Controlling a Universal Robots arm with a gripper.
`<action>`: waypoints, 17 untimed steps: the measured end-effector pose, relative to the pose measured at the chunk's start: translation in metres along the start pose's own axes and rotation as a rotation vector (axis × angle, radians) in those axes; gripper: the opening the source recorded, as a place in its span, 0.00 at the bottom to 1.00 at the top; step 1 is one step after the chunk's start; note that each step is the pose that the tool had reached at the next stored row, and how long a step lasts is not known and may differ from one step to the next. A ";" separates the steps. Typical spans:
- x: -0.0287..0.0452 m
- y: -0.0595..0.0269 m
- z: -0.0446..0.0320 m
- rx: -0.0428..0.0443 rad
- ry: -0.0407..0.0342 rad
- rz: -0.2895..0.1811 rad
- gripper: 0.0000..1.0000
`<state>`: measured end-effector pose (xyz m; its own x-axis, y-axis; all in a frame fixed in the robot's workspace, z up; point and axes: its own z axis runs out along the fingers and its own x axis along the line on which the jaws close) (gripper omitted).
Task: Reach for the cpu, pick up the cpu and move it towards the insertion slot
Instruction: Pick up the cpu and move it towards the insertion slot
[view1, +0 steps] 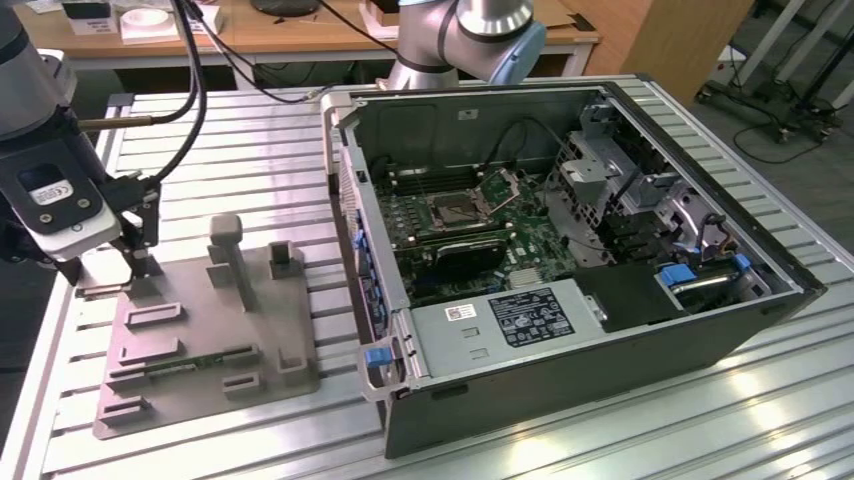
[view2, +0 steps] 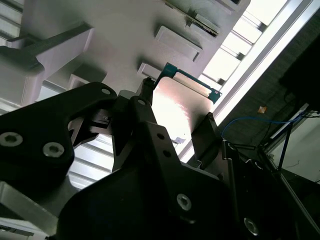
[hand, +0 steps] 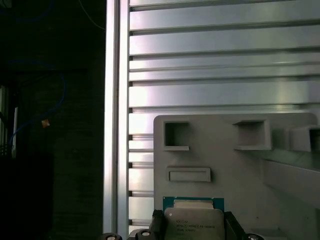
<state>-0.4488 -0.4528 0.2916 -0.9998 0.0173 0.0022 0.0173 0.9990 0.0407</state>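
The cpu (hand: 194, 221) is a flat square chip with a silvery top and a green rim, held in the air by a corner of the grey plastic fixture (hand: 225, 155). In both wrist views my gripper (hand: 195, 227) has one dark finger against each side of the cpu (view2: 176, 107), shut on it. In the exterior view the gripper (view1: 110, 274) stands over the fixture's corner at the exterior view's left. The insertion slot (view1: 454, 210), a dark square socket with its metal plate hinged up, sits on the green board inside the open computer case, well to the exterior view's right of the gripper.
The fixture (view1: 214, 330) carries upright posts, rectangular recesses and a thin green memory stick (view1: 200, 361). The open computer case (view1: 587, 330) stands on the ribbed aluminium table (view1: 240, 160), whose edge runs close beside the gripper. The arm's base (view1: 467, 40) rises behind the case.
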 end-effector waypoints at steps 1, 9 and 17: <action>0.0000 0.0000 -0.0007 0.0000 0.0000 0.000 0.55; 0.0000 0.0003 -0.0062 0.0000 0.0001 0.000 0.55; 0.0000 0.0005 -0.0123 0.0000 0.0001 0.000 0.55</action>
<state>-0.4488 -0.4528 0.3039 -0.9998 0.0172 0.0024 0.0173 0.9990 0.0407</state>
